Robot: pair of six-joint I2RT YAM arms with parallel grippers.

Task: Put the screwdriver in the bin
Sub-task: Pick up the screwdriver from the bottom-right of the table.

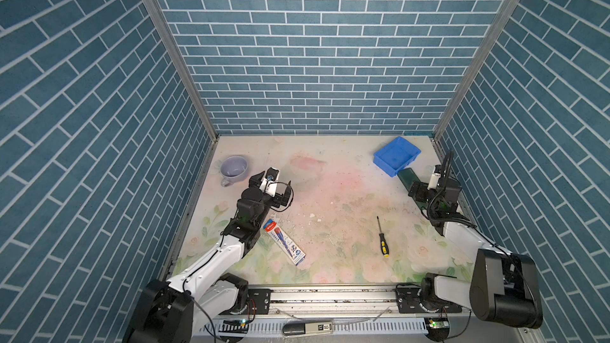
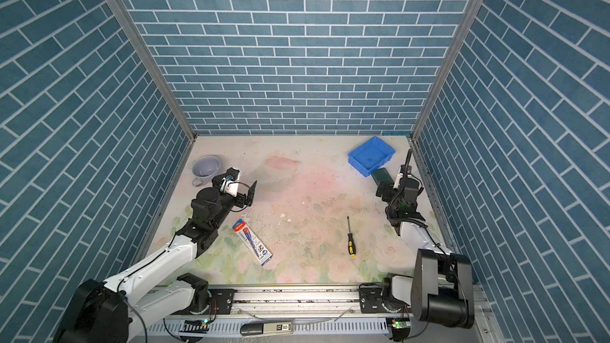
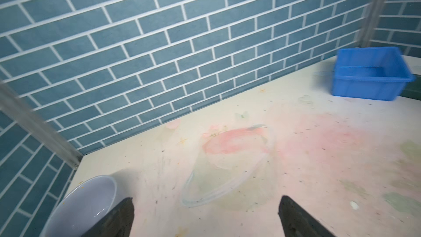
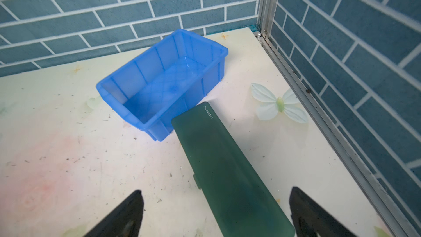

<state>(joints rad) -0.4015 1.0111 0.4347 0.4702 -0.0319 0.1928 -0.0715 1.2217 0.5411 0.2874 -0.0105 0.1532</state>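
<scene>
There is one small screwdriver [image 1: 382, 236]. There is one blue bin [image 1: 383, 162]. There is one cup [image 1: 233, 167], one dark green slab [image 4: 216, 156] and one long box [image 1: 284, 242] with a picture on it. That makes five loose things on one table [image 1: 330, 193]. There are two robot arms, the left arm [image 1: 214, 259] and the right arm [image 1: 462, 235]. There are two grippers, the left gripper [image 3: 206, 199] and the right gripper [image 4: 216, 190], and each one shows two black fingers [image 3: 123, 215], so four fingers in all. There are three brick walls [image 1: 313, 44] around the table
</scene>
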